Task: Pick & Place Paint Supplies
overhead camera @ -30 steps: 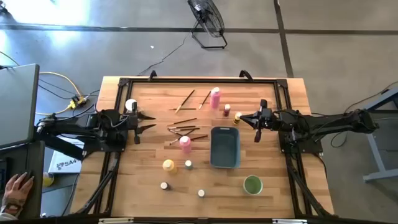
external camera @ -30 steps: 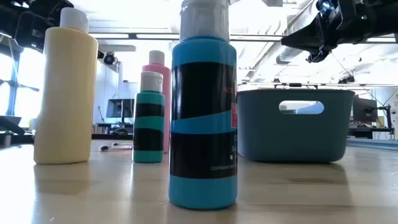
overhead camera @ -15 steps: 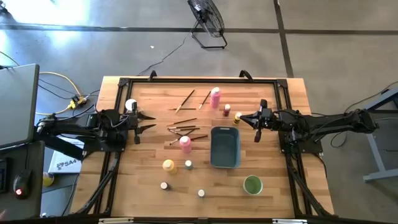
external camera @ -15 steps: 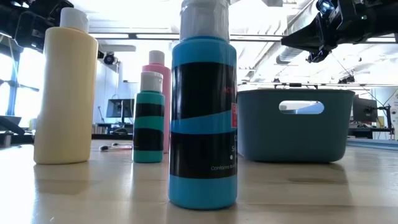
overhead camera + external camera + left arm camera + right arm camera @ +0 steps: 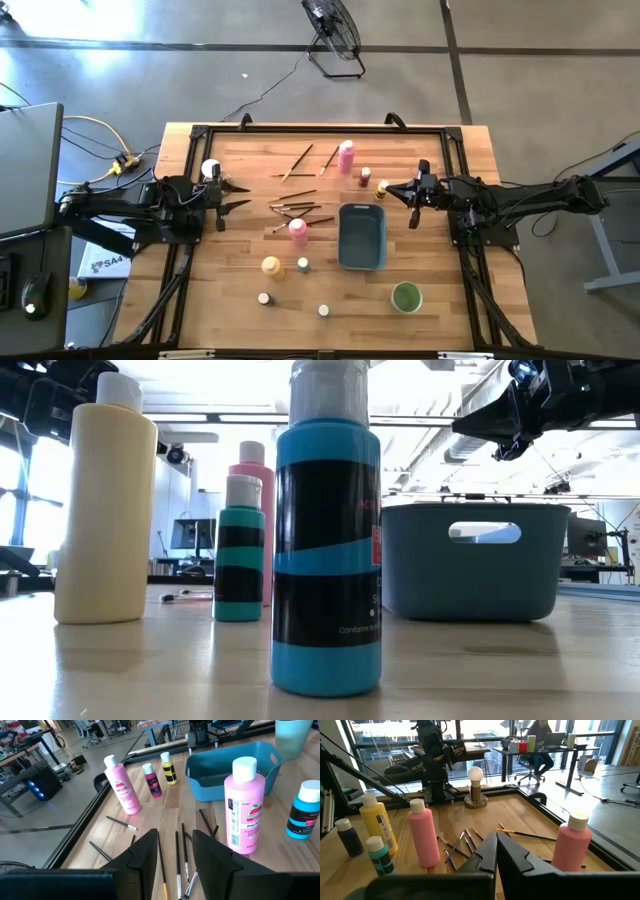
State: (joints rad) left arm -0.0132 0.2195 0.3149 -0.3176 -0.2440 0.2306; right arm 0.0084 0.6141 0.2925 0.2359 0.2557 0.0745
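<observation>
both arms hang above the wooden table (image 5: 440, 310) with nothing in their grip. the left gripper (image 5: 240, 196) sits over the left edge, its fingers (image 5: 145, 857) parted with a plain gap between them and only air in it. the right gripper (image 5: 388, 189) is over the right side, just beyond the far end of the blue-grey tray (image 5: 361, 237), with its fingers (image 5: 485, 857) pressed together.

the paint supplies are scattered over the middle of the table, none of them in the tray. a loose bunch of thin paintbrushes (image 5: 297, 209) lies left of the tray, and three more brushes (image 5: 298, 160) lie apart toward the far edge. one pink squeeze bottle (image 5: 346, 157) stands near the far edge, beside those three brushes. a second pink bottle (image 5: 298, 231) stands just at the near side of the brush bunch, close to the tray's left wall. a yellow squeeze bottle (image 5: 271, 266) stands nearer the front, with a small teal jar (image 5: 303, 265) just to its right. two more small pale-capped jars (image 5: 264, 298) stand toward the front edge, the other one (image 5: 324, 311) well apart from the first. two little jars (image 5: 365, 176) stand near the right gripper, one dark pink and one yellow (image 5: 381, 187). a round green cup (image 5: 406, 297) stands at the front right, empty of brushes.
</observation>
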